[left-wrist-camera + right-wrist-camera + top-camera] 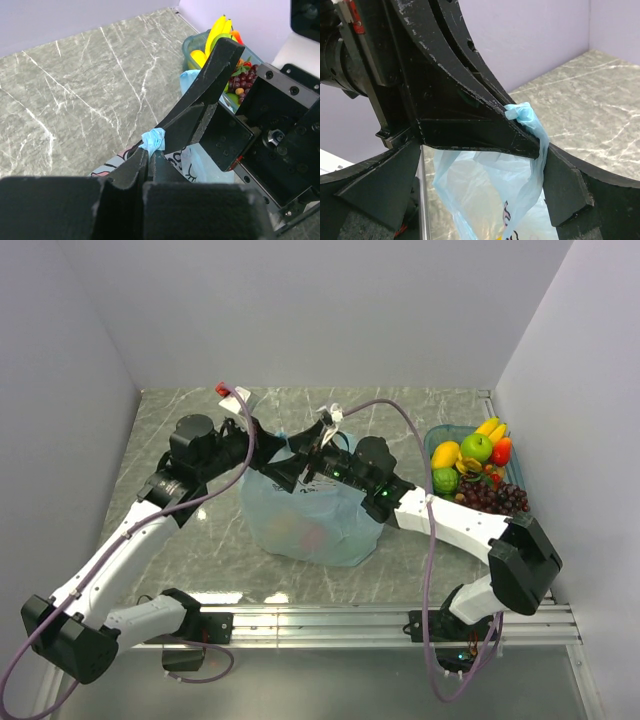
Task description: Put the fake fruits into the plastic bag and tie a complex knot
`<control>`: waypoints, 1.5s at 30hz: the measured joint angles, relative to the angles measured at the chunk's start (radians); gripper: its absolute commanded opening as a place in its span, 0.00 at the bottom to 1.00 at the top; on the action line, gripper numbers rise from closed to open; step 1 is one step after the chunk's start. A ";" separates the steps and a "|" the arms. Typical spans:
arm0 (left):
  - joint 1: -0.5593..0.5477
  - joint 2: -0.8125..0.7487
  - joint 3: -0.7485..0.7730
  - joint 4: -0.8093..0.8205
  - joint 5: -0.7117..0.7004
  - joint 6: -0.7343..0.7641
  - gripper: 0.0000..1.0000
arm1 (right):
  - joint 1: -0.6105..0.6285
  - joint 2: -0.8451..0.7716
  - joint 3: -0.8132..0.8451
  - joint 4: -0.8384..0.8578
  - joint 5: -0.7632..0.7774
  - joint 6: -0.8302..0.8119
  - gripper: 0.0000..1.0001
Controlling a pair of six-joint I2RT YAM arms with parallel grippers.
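The light-blue plastic bag (305,520) stands mid-table, and faint coloured shapes show through its wall. My left gripper (148,150) is shut on a bunched bit of the bag's top edge (153,139) and holds it up. My right gripper (485,165) is open; its fingers (567,185) stand either side of the left gripper's tips and the pinched plastic (526,116) without squeezing it. In the top view the two grippers (295,455) meet above the bag. The fake fruits (475,465), among them a banana, a green apple and grapes, lie heaped at the right.
The fruits sit in a teal tray (437,435) against the right wall, also seen in the left wrist view (192,42). White walls close in on three sides. A metal rail (330,618) runs along the near edge. Cables loop over both arms.
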 measured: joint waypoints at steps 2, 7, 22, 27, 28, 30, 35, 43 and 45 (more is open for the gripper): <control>0.000 -0.006 0.000 0.000 0.000 -0.005 0.00 | 0.004 0.000 -0.006 0.013 0.004 -0.008 1.00; -0.009 -0.010 0.000 0.000 0.024 -0.047 0.00 | 0.017 -0.019 -0.065 0.051 0.013 -0.055 1.00; -0.035 -0.018 -0.002 0.076 0.016 -0.158 0.07 | 0.080 0.064 -0.069 -0.006 0.113 -0.071 0.62; -0.035 -0.023 -0.002 0.058 -0.058 -0.168 0.38 | 0.114 0.092 -0.080 -0.002 0.097 -0.086 0.00; -0.031 -0.028 -0.002 0.048 -0.054 -0.148 0.51 | 0.116 0.091 -0.090 0.008 0.083 -0.090 0.00; -0.013 -0.051 -0.002 0.014 -0.025 -0.093 0.60 | 0.116 0.084 -0.121 0.024 0.050 -0.111 0.00; 0.105 -0.158 0.002 -0.105 0.207 0.113 0.93 | 0.116 0.067 -0.183 0.027 -0.091 -0.201 0.00; 0.199 -0.172 0.060 -0.330 0.615 0.398 0.92 | 0.116 0.069 -0.190 0.021 -0.276 -0.328 0.00; 0.222 -0.135 0.061 -0.386 0.699 0.458 0.93 | 0.116 0.070 -0.190 0.018 -0.307 -0.351 0.00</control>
